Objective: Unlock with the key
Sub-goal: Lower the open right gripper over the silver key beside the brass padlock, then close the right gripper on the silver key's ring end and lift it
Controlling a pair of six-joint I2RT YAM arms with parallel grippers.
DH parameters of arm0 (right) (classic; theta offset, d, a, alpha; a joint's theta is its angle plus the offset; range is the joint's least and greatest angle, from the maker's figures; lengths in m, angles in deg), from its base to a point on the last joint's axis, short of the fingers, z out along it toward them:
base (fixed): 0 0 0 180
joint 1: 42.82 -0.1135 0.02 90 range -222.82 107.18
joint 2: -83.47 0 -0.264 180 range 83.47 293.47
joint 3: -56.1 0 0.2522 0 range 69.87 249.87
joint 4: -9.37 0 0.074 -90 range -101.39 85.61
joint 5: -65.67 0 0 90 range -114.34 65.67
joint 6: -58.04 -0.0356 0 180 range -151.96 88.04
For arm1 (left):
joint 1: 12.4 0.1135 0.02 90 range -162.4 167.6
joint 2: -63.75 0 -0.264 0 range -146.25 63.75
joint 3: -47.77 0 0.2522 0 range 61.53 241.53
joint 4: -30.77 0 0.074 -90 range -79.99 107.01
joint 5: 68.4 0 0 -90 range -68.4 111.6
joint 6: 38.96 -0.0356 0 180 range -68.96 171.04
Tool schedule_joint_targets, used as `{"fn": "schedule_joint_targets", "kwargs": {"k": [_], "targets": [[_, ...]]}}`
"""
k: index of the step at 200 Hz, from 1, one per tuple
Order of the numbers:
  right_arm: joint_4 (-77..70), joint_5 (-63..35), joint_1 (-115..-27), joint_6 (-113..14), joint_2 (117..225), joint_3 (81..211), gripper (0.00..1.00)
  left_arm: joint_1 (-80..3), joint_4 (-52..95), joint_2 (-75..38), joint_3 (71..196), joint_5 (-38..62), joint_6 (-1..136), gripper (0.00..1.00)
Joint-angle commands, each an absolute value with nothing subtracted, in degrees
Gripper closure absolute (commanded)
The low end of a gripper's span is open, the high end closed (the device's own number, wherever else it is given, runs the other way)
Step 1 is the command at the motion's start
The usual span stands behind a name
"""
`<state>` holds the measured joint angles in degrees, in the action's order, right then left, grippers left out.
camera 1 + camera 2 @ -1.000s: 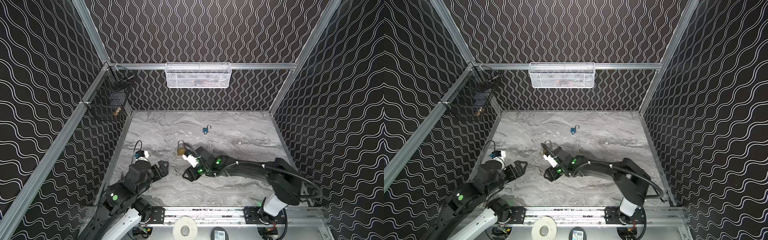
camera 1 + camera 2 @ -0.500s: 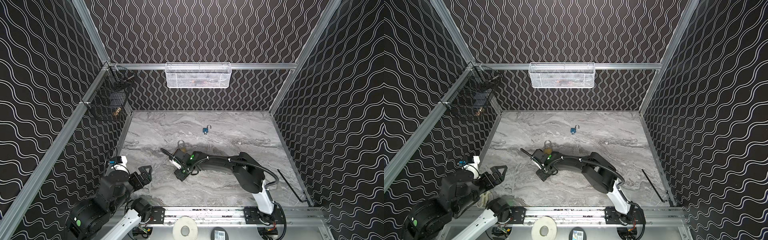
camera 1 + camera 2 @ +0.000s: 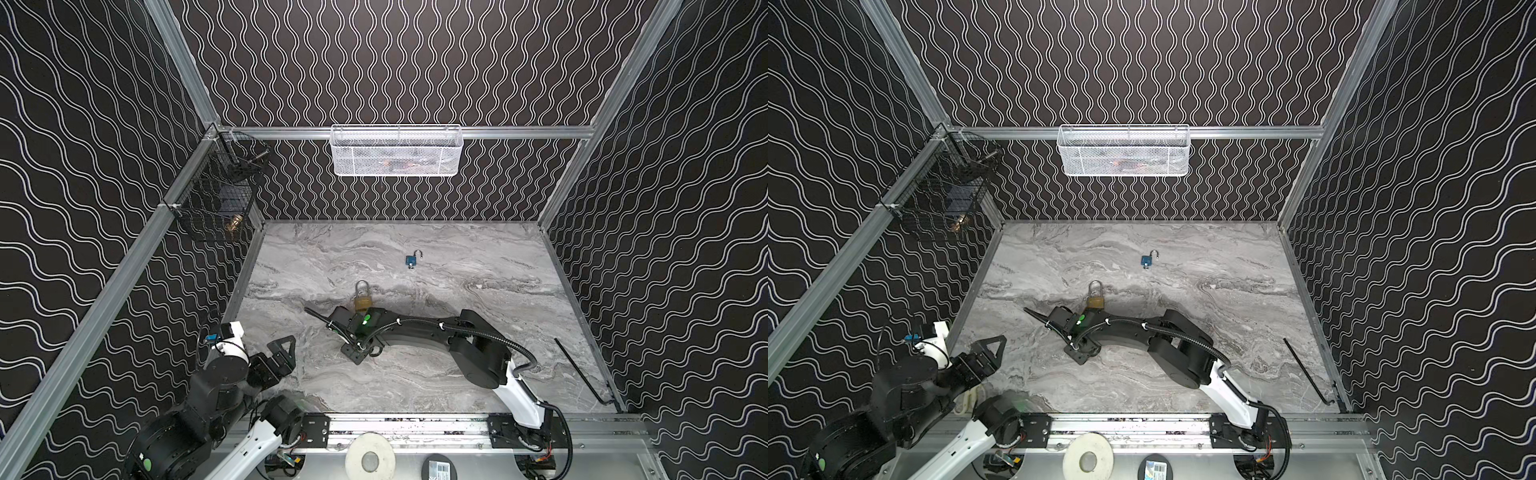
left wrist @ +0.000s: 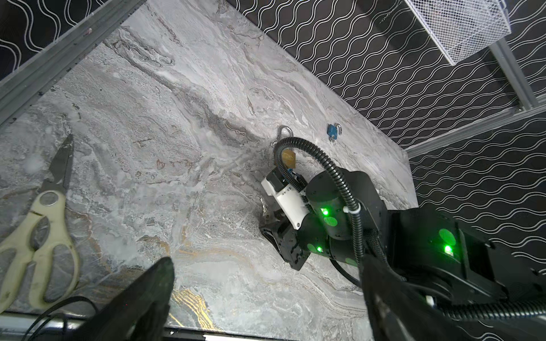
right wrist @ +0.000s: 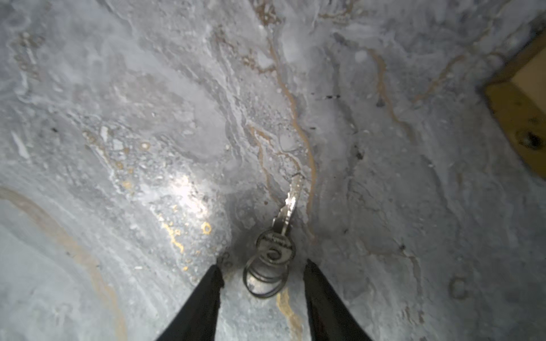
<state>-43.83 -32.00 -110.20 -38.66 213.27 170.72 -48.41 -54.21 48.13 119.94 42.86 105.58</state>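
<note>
Silver key point(image 5: 288, 212) lies on the tabletop point(image 5: 118, 118) between the right pincer's point(image 5: 263, 265) parted jaws, hidden in both top views. Left pincer point(image 4: 266, 261) gapes empty; the black basket point(image 3: 195, 216) holds a brass piece point(image 3: 234, 224).

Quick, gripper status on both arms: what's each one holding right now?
Left gripper: open, holding nothing.
Right gripper: open, jaws either side of the key at its ring end, not gripping it yet.

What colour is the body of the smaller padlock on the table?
Blue; the smaller padlock shows best in the left wrist view.
</note>
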Motion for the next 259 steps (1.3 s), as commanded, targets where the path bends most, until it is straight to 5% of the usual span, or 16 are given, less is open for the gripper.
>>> {"fn": "schedule_joint_targets", "kwargs": {"k": [1, 157, 259], "targets": [[-45.93, -34.87, -110.06, -39.03, 213.75, 169.53, 0.59, -48.95, -54.05, 48.66, 119.75, 45.03, 107.31, 0.01], [-38.34, -35.37, -109.02, -37.41, 206.31, 161.22, 0.95, -49.57, -51.00, 49.59, 111.35, 43.05, 109.90, 0.01], [-32.53, -30.22, -105.25, -37.32, 198.16, 152.00, 1.00, -49.58, -44.86, 47.77, 100.90, 34.44, 111.38, 0.01]]}}
